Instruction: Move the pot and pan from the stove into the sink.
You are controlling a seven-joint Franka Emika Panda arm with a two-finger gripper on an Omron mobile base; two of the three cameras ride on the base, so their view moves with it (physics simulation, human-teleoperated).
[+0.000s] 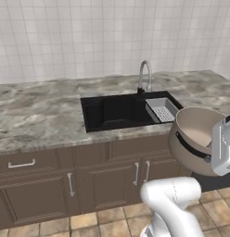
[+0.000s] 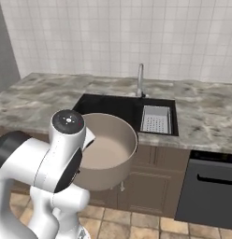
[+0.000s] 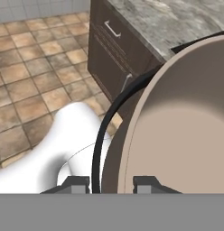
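Observation:
The beige pot (image 1: 198, 132) (image 2: 107, 151) hangs in the air in front of the counter's front edge, tilted, level with the sink. In the hand view my gripper (image 3: 111, 184) is shut on the pot (image 3: 186, 126), with its rim and dark band handle (image 3: 101, 135) between the two fingertips. The black sink (image 1: 112, 113) (image 2: 111, 106) lies recessed in the counter just beyond the pot. The pan and the stove are out of view.
A curved silver faucet (image 1: 144, 76) (image 2: 140, 80) stands behind the sink. A grey perforated drainer tray (image 1: 162, 109) (image 2: 155, 119) fills the sink's right end. Brown cabinets (image 1: 66, 185) run under the marble counter (image 1: 38, 111). A dark appliance front (image 2: 209, 186) sits at the right.

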